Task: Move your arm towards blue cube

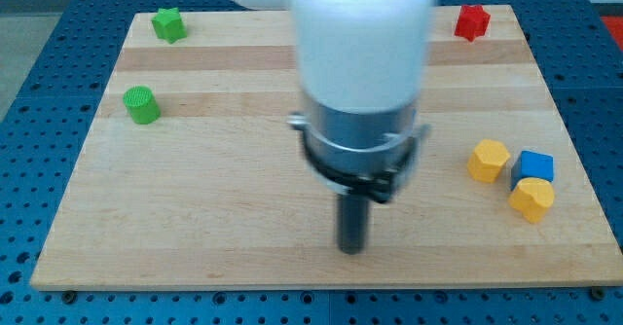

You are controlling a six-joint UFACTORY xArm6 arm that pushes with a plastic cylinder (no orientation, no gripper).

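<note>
Altogether: two green blocks [168, 23], two yellow blocks [488, 160], one red block [472, 21], one blue cube [534, 165]; my tip [351, 249] touches none.

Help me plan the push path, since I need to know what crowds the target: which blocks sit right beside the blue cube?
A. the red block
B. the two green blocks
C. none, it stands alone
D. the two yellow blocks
D: the blue cube has one yellow block at its left and another yellow block just below it, while my tip is well to the view's left.
</note>
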